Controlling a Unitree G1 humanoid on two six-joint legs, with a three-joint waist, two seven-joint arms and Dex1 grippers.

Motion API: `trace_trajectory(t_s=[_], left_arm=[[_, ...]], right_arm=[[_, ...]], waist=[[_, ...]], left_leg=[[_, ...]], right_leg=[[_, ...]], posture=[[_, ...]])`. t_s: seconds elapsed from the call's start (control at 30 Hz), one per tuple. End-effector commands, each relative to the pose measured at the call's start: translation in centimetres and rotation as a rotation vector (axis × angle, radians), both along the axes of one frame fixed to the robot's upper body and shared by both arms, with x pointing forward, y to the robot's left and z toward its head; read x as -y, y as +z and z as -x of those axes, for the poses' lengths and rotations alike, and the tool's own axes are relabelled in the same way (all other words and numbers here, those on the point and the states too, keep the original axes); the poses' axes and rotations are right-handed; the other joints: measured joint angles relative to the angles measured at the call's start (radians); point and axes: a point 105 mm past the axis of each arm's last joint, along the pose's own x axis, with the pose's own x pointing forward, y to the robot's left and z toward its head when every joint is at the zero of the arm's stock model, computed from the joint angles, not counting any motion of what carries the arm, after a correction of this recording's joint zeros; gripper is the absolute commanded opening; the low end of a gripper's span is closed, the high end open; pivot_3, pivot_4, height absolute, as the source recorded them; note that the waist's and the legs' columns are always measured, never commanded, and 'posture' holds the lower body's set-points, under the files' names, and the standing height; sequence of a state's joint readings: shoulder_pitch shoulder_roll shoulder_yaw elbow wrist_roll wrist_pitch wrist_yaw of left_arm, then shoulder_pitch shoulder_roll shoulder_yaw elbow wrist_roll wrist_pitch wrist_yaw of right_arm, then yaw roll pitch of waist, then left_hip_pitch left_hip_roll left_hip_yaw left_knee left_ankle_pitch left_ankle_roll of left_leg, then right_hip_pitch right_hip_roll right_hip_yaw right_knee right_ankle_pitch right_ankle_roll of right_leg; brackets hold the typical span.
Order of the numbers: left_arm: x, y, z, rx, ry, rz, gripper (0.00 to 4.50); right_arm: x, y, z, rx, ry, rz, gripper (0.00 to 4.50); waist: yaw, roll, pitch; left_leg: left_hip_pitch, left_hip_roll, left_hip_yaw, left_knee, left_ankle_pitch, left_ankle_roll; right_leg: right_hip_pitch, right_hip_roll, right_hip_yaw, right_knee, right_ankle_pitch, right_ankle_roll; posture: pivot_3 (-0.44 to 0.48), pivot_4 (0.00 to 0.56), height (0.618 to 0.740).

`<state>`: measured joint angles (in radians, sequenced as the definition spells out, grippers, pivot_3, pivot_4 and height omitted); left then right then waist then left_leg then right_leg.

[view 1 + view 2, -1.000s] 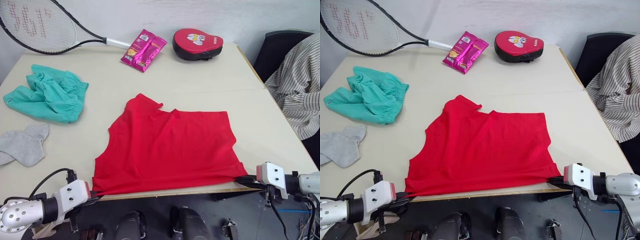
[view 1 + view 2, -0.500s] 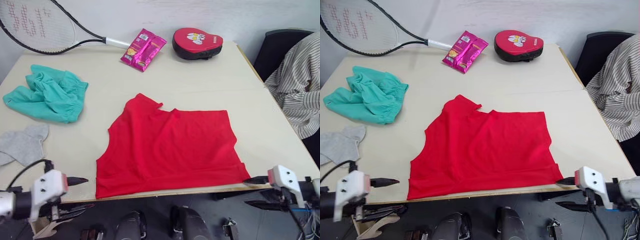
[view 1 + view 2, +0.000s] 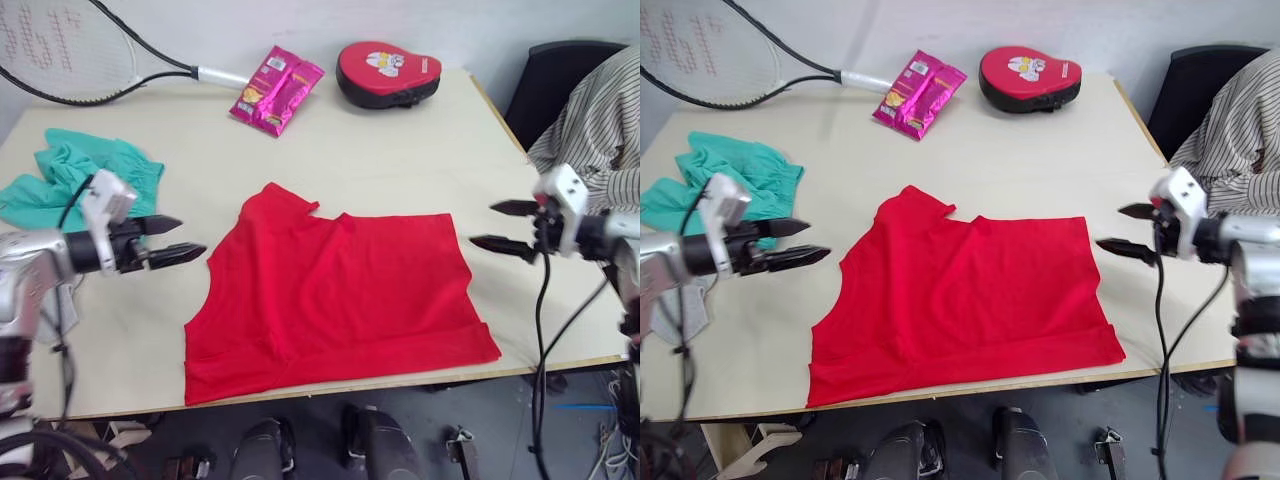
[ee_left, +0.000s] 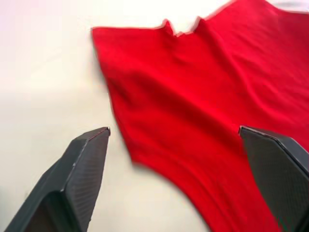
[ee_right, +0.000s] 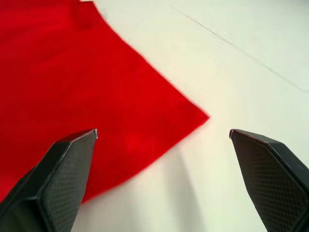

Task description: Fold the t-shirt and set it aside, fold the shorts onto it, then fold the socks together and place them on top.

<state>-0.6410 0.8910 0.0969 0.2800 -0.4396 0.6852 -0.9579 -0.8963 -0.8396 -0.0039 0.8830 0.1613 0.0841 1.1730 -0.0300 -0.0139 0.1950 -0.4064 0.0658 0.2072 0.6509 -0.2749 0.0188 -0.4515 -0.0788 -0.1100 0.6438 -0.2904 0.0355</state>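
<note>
T-shirt point(image 3: 335, 295) lies flat in the middle of the frame, near the front edge of the worktop point(image 3: 400, 150), and it looks partly folded. The left gripper point(image 3: 172, 240) hangs in the air at middle left, just beside the shirt, with its fingers apart and nothing in them. The right gripper point(image 3: 505, 226) hangs at middle right with its fingers apart too. The shorts point(image 3: 70, 180) sit bunched at the left edge. To fold well, I think both grippers should come down on matching corners, pinch just the top cloth, lift together, and lay it over evenly so the sides line up.
</note>
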Motion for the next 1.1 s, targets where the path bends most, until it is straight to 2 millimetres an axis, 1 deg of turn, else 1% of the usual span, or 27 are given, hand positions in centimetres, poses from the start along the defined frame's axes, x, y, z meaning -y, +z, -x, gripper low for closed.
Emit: trace_trajectory(t_s=[0.03, 0.07, 0.13, 0.2, 0.37, 0.47, 0.6, 0.7, 0.9, 0.93, 1.0, 1.1], left_arm=[[1.6, -1.1, -3.7, -0.007, 0.030, -0.057, 4.50], [1.9, -1.2, -4.7, 0.000, 0.053, -0.065, 4.50], [2.1, -1.2, -6.1, 0.013, 0.091, -0.071, 4.50], [2.8, -1.2, -7.6, 0.015, 0.138, -0.038, 4.50], [4.2, -1.8, -9.3, 0.014, 0.178, -0.048, 4.50], [4.6, -2.3, -9.6, -0.013, 0.197, -0.036, 4.50], [5.0, -3.6, -9.6, -0.061, 0.197, -0.058, 4.50], [5.0, -4.3, -9.5, -0.083, 0.198, -0.081, 4.50], [5.1, -4.9, -9.2, -0.116, 0.184, -0.076, 4.50], [5.0, -5.0, -9.1, -0.121, 0.183, -0.073, 4.11], [4.7, -5.3, -8.9, -0.134, 0.181, -0.072, 3.64], [4.3, -5.8, -8.7, -0.150, 0.181, -0.077, 2.63]], right_arm=[[-0.4, -0.2, -2.7, 0.025, -0.130, -0.009, 4.48], [-0.9, -0.3, -3.3, 0.018, -0.158, -0.034, 4.48], [-1.3, -0.5, -4.0, 0.005, -0.193, -0.050, 4.48], [-2.1, -1.3, -4.4, -0.042, -0.204, -0.072, 4.48], [-3.5, -2.3, -4.6, -0.107, -0.184, -0.088, 4.48], [-4.5, -2.4, -4.6, -0.126, -0.155, -0.121, 4.48], [-5.5, -2.6, -4.9, -0.122, -0.140, -0.117, 4.48], [-6.0, -2.7, -5.1, -0.122, -0.139, -0.127, 4.48], [-6.5, -2.1, -5.8, -0.069, -0.175, -0.171, 4.48], [-6.6, -2.0, -5.8, -0.064, -0.179, -0.188, 4.50], [-6.8, -1.8, -5.9, -0.064, -0.181, -0.227, 4.50], [-7.2, -2.0, -5.9, -0.073, -0.169, -0.250, 3.85]], waist=[[0.001, 0.000, 0.000], [0.000, -0.001, 0.000], [-0.001, -0.001, 0.001], [-0.005, -0.002, 0.001], [-0.022, -0.002, 0.001], [-0.034, -0.003, 0.002], [-0.046, -0.003, 0.002], [-0.050, -0.003, 0.002], [-0.051, -0.003, 0.001], [-0.052, -0.003, 0.001], [-0.052, -0.003, 0.001], [-0.053, -0.003, 0.001]], left_leg=[[0.000, -0.001, 0.002, 0.001, 0.000, 0.000], [0.000, -0.001, 0.003, 0.001, 0.000, 0.000], [0.000, 0.001, 0.005, 0.001, 0.000, 0.000], [0.000, 0.001, 0.004, 0.002, 0.000, 0.000], [0.001, 0.002, 0.005, 0.008, 0.000, 0.000], [0.002, 0.002, 0.005, 0.013, 0.000, 0.000], [0.003, 0.002, 0.003, 0.015, 0.004, -0.002], [0.004, 0.003, 0.002, 0.014, 0.005, -0.003], [0.004, 0.003, 0.002, 0.014, 0.005, -0.003], [0.004, 0.003, 0.002, 0.014, 0.005, -0.003], [0.004, 0.003, 0.002, 0.014, 0.005, -0.003], [0.004, 0.003, 0.002, 0.014, 0.005, -0.003]], right_leg=[[0.000, 0.001, 0.000, 0.001, -0.002, 0.000], [0.000, 0.002, 0.000, 0.001, -0.002, -0.001], [-0.001, 0.002, 0.001, 0.002, -0.002, -0.001], [-0.002, 0.001, 0.003, 0.004, -0.002, -0.001], [-0.003, 0.000, 0.005, 0.010, -0.003, 0.000], [-0.003, 0.000, 0.007, 0.015, -0.003, 0.000], [-0.003, -0.002, 0.008, 0.019, -0.001, -0.002], [-0.003, -0.002, 0.008, 0.019, -0.001, -0.003], [-0.003, -0.002, 0.008, 0.020, -0.001, -0.003], [-0.003, -0.002, 0.008, 0.020, -0.001, -0.003], [-0.003, -0.002, 0.008, 0.019, -0.001, -0.003], [-0.003, -0.002, 0.008, 0.019, -0.001, -0.003]], posture=[[0.000, 0.150, 0.740], [0.000, 0.150, 0.740], [0.000, 0.150, 0.740], [0.000, 0.150, 0.740], [0.000, 0.150, 0.740], [0.000, 0.150, 0.740], [0.000, 0.150, 0.740], [0.000, 0.150, 0.740], [0.000, 0.150, 0.740], [0.000, 0.150, 0.740], [0.000, 0.150, 0.740], [0.000, 0.150, 0.740]])
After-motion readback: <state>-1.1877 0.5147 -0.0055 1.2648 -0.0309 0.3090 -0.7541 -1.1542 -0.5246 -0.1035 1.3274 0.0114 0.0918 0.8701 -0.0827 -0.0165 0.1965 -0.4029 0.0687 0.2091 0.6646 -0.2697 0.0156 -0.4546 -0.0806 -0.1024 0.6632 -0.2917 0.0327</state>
